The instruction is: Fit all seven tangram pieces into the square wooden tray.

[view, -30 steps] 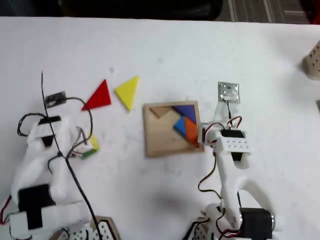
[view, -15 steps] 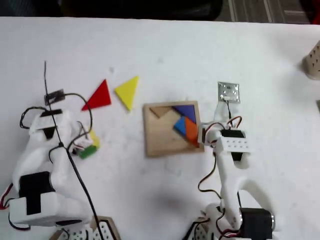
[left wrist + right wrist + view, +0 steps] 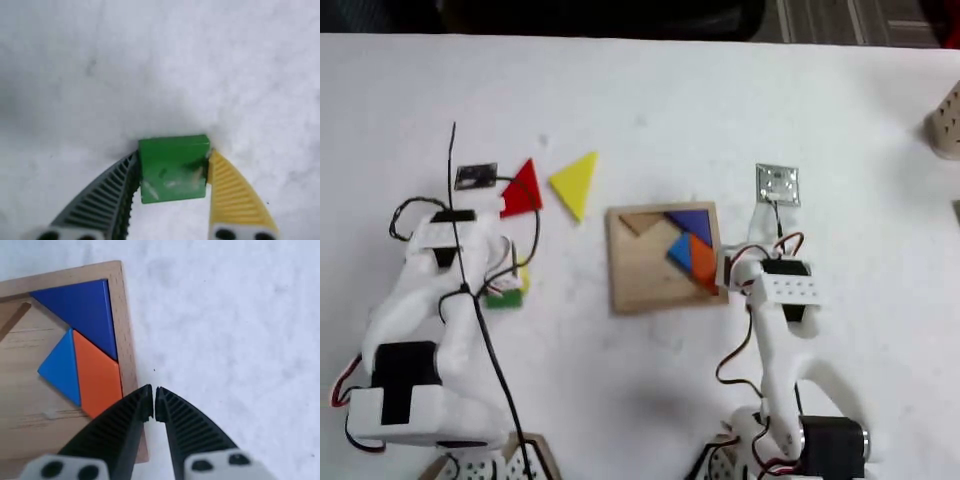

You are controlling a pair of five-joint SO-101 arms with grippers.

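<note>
The square wooden tray [image 3: 638, 283] lies mid-table and holds a dark blue triangle [image 3: 690, 221], a light blue triangle [image 3: 679, 252], an orange piece [image 3: 701, 258] and a wood-coloured triangle [image 3: 638, 222]. A red triangle [image 3: 523, 188] and a yellow triangle [image 3: 575, 181] lie on the table to its left. My left gripper [image 3: 172, 172] is shut on a green square piece [image 3: 173, 168], seen in the high view as the green piece [image 3: 503, 297] under the left arm. My right gripper [image 3: 153, 401] is shut and empty beside the tray's right rim [image 3: 128, 345].
A small camera board is mounted on the right arm. A perforated beige object [image 3: 948, 122] stands at the far right edge. Loose cables [image 3: 470, 290] hang around the left arm. Bare white table surrounds the tray.
The left arm has swung to the right toward the tray, carrying the green piece along. The right arm has kept still.
</note>
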